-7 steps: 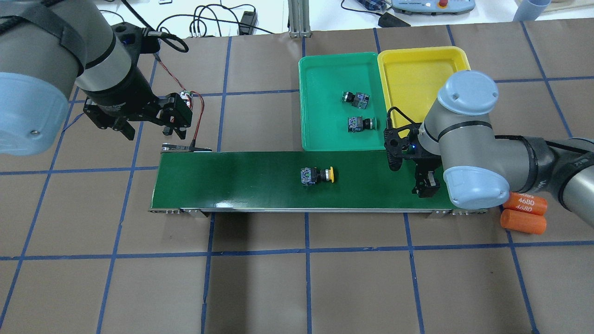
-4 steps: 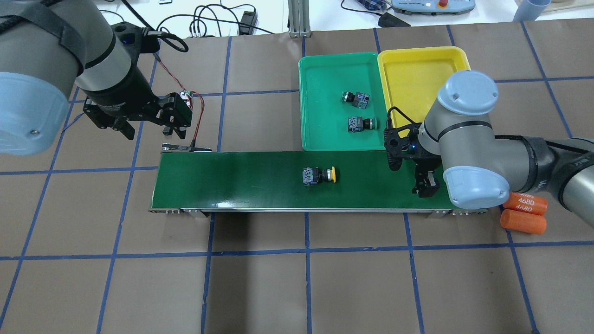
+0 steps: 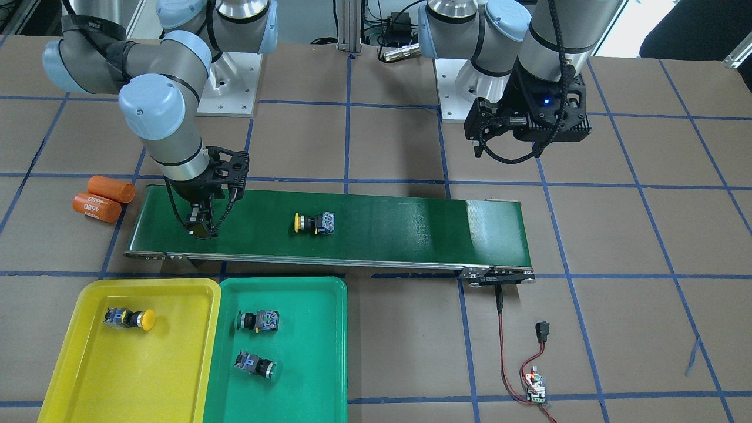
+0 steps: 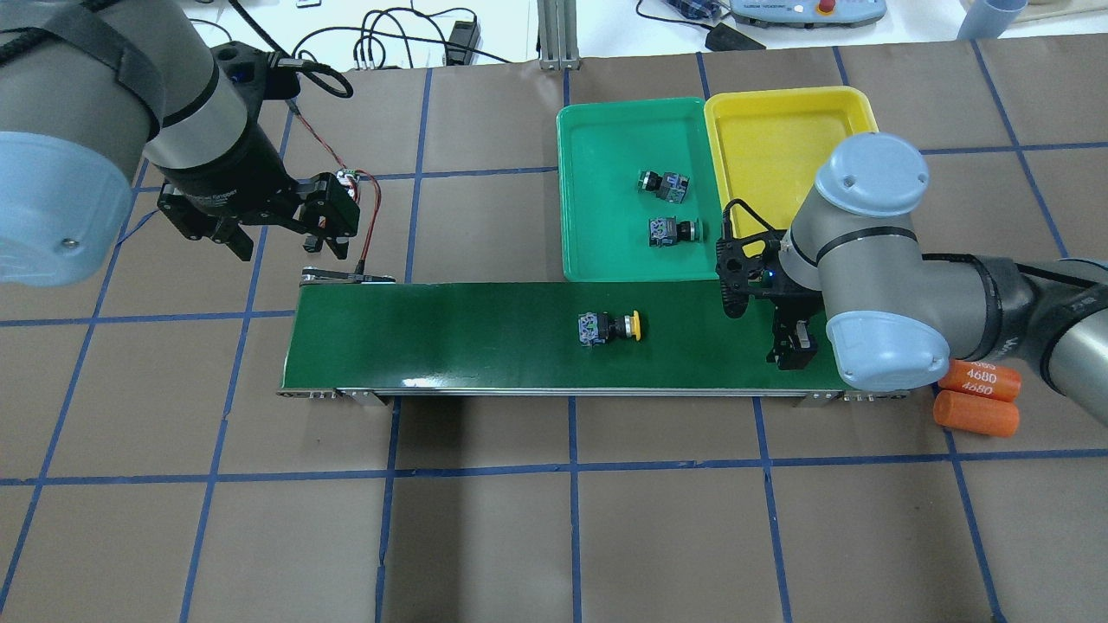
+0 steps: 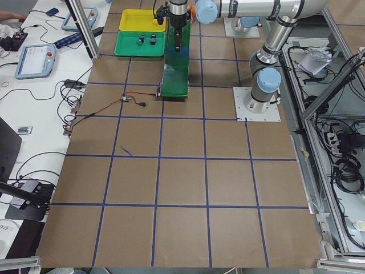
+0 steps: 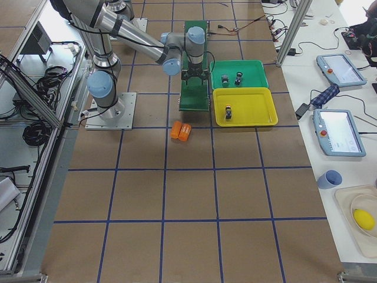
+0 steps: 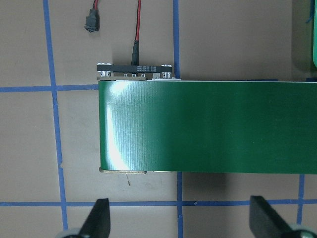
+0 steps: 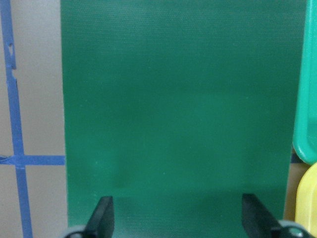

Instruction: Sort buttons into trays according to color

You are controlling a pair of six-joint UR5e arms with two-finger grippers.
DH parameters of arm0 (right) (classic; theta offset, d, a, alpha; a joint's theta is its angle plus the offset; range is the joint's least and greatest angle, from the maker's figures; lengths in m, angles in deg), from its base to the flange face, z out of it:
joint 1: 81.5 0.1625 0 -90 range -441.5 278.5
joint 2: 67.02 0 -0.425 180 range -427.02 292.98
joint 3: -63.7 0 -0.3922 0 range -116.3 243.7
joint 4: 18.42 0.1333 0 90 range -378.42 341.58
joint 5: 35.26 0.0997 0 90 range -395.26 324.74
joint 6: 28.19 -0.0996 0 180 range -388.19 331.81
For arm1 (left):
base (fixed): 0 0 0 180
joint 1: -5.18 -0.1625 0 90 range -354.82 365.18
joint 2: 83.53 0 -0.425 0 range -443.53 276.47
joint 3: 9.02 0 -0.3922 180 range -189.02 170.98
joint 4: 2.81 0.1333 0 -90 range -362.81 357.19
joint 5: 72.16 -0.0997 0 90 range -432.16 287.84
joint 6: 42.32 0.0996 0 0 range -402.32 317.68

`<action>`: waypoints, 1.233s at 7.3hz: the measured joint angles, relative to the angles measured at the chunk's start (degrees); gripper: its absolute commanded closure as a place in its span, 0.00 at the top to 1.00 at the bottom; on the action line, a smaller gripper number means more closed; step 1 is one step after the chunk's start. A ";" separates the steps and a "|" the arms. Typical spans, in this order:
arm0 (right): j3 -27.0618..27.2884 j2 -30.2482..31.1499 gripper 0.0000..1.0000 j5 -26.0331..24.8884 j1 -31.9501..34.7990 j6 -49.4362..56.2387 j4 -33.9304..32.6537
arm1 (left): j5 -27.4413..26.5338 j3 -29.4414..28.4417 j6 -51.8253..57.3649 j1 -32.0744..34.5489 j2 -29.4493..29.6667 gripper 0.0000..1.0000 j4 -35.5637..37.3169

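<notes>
Buttons sit in three places. One yellow button (image 4: 610,328) lies on its side near the middle of the belt (image 4: 450,337), its cap pointing toward the belt's right end, well apart from both arms.

In the green tray (image 4: 606,138) lie a green button (image 4: 663,183) and, nearer the belt, a second green button (image 4: 673,231). Both are on their sides and apart from each other.

The yellow tray (image 4: 779,121) sits flush against the green one, and both lie just past the belt's far edge. It holds another yellow button (image 3: 128,318) on its side, cap toward the green tray. The right arm hides this one in the overhead view.

The right jaws hang over the belt's right end, pointing down. The wrist view shows the fingers (image 8: 103,218) spread wide with only bare belt between them, so they hold nothing.

The left jaws hover above the belt near its left end. Their fingers (image 7: 99,220) are also spread wide and empty, with the belt's end and its red lead ahead of them.

Two orange cylinders (image 4: 978,396) lie side by side on the counter just off the belt's right end, partly under the right arm.
</notes>
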 measured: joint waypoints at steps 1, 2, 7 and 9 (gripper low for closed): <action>-0.01 -0.12 0.91 0.02 0.00 0.01 0.00 | 0.00 -0.02 0.00 0.00 -0.03 1.00 0.00; -0.07 -0.33 0.91 0.06 0.00 0.05 0.00 | 0.00 -0.03 0.00 0.00 -0.15 1.00 0.00; -0.03 -0.48 0.91 0.09 0.00 0.08 -0.84 | 0.00 0.02 0.00 0.00 -0.22 1.00 0.00; 0.03 -0.48 0.91 0.09 0.00 0.09 -1.10 | 0.00 0.00 0.00 0.00 -0.15 1.00 0.00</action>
